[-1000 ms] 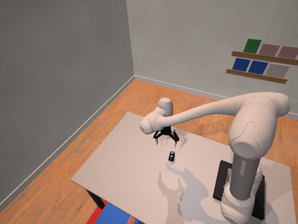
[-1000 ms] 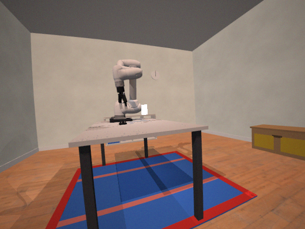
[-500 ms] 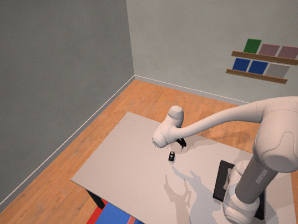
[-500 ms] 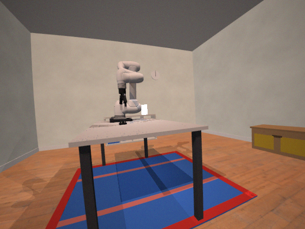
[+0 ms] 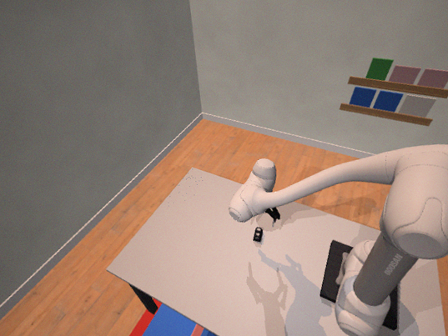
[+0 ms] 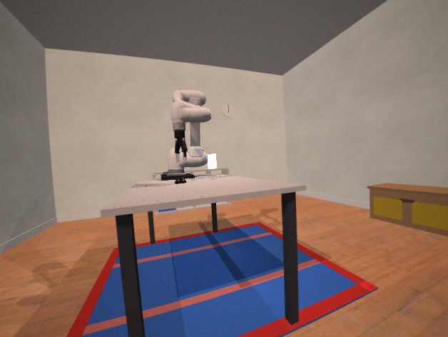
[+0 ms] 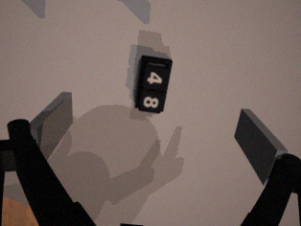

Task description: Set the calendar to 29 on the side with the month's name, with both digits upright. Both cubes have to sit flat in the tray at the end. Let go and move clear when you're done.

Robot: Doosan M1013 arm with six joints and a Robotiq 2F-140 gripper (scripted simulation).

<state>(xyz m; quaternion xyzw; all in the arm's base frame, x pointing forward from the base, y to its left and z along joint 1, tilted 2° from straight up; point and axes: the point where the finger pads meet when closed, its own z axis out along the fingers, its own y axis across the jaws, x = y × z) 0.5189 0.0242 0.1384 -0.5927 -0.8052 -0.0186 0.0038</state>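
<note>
The calendar [image 7: 153, 82] is a small black tray holding two dark cubes whose top faces read 4 and 8 in the wrist view. It sits on the white table, also small in the top view [image 5: 258, 235] and the exterior view [image 6: 180, 179]. My gripper [image 7: 156, 115] hangs open and empty above the table, just beside and above the calendar; the two finger pads stand wide apart on either side of the view. In the top view the gripper [image 5: 272, 214] is mostly hidden under the wrist. The side with the month's name does not show.
The arm's base stands on a black plate at the table's near right. A blue and red mat [image 6: 217, 271] lies under the table. A wall shelf [image 5: 396, 91] and a wooden cabinet [image 6: 409, 207] stand far off.
</note>
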